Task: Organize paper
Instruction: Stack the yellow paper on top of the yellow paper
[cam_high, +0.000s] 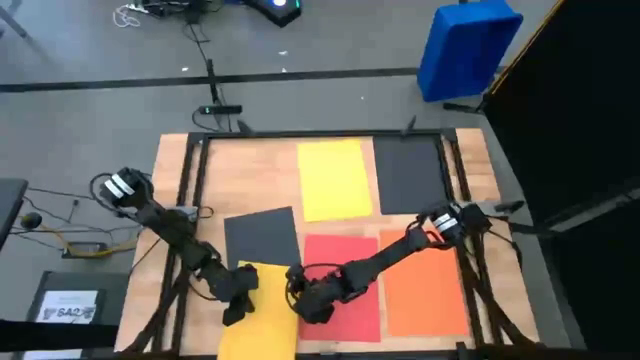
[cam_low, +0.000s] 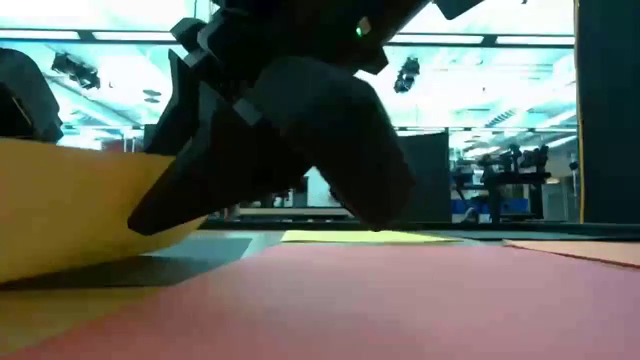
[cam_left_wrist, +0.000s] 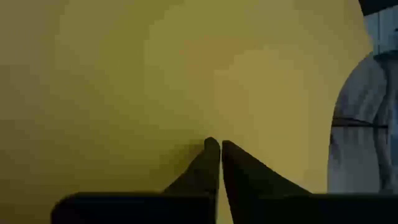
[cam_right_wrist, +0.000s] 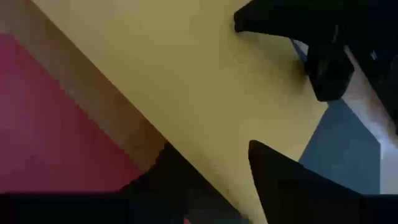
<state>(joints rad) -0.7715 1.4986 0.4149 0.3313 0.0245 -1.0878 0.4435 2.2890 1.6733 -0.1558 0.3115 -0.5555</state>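
Low view showed the yellow sheet (cam_low: 60, 210) bending, thin and floppy; left gripper (cam_left_wrist: 216, 149) fingers pinched its edge, right gripper (cam_right_wrist: 208, 162) fingers apart.

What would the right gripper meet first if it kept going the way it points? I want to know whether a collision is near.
Probably the near yellow sheet: the right gripper is open at its edge, with the left gripper farther along that sheet. Depth is uncertain.

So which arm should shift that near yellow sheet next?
Probably the left: the left gripper has its jaws closed on the yellow sheet, lifting its edge. The right gripper, jaws apart, sits at its edge, beside the red sheet.
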